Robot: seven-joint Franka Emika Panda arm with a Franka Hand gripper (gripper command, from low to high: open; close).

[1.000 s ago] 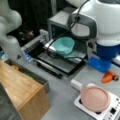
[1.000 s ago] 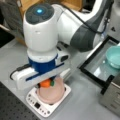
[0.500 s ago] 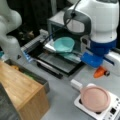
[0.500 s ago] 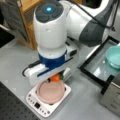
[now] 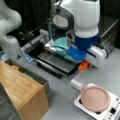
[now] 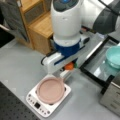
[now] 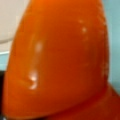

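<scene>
1. Orange object (image 5: 84,65) sits under the arm's wrist, right of centre in a front view, and shows again at centre in a front view (image 6: 69,66); the wrist view (image 7: 60,60) is filled by its glossy skin.
2. Tool (image 6: 70,67) is mostly hidden behind the wrist, but its fingers are pinching the orange object.
3. Judging by the shine and the rounded taper, the object looks smooth, light and likely slippery; a hold across its broad middle seems safer than at the narrow tip.
4. Nearby things: pink pan (image 6: 50,90) on a white hot plate (image 6: 32,101) on the grey worktop (image 6: 22,65), lower centre; teal bowl (image 5: 61,45) on a dark tray (image 5: 57,65).
</scene>
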